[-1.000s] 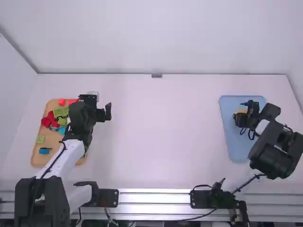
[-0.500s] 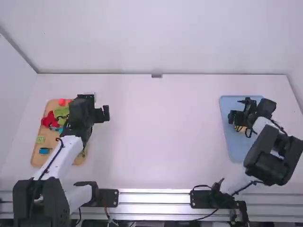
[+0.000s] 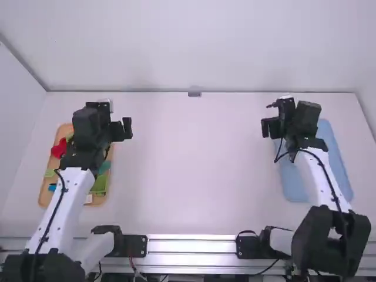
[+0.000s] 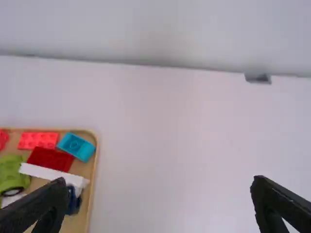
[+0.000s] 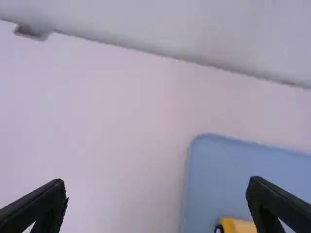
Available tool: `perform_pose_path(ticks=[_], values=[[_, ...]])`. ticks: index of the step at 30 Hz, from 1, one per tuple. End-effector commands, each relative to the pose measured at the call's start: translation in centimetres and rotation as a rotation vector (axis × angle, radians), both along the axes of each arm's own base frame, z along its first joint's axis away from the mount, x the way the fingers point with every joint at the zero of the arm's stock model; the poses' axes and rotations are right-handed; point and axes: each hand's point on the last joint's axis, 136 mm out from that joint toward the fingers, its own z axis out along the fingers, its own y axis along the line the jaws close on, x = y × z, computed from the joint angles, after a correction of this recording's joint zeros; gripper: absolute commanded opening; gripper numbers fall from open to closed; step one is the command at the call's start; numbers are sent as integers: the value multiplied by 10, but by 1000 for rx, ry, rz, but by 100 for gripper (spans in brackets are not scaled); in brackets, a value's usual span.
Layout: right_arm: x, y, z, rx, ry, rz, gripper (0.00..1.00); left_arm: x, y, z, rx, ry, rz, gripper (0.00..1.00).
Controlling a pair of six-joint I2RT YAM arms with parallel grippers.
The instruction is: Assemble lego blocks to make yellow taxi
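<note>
Yellow block (image 5: 238, 226) lies in the right-hand blue tray (image 5: 223, 165) as my right gripper (image 5: 156, 187) has backed off, open and empty like my left gripper (image 4: 159, 185), so placing looks done

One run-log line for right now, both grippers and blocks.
left gripper: open, empty | right gripper: open, empty | yellow piece: on blue tray | red bricks: on wooden tray

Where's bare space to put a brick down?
Widest is the table between the wooden tray and the blue tray, out to the back wall. The blue tray's left corners also look bare; it holds a yellow block. The wooden tray is crowded with red bricks, a white strip and more.
</note>
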Motion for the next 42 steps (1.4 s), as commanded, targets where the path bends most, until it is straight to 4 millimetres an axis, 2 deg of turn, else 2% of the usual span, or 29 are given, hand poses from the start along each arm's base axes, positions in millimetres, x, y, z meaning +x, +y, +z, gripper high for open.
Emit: perform_pose_path(ticks=[1,6,9,14,17,22,31,42], values=[[0,-3,19,-23,-53,-53,96,-4,-6,14,39,-47,-16,96],[-6,9,25,-10,-99,-73,91,-10,-19,19,77,-98,-47,91],[-12,23,32,12,-149,-88,85,-17,-19,23,79,-152,-45,85],[-24,24,31,66,-170,-116,79,-25,-19,27,80,-215,-43,79],[-36,24,26,107,-168,-141,75,-35,-19,20,80,-223,-42,74],[-61,24,12,192,-162,-192,64,-56,-19,-1,80,-223,-42,62],[-105,24,-24,192,-162,-192,42,-89,-19,-49,80,-223,-42,40],[-146,24,-77,192,-162,-192,17,-111,-19,-105,80,-223,-42,17]])
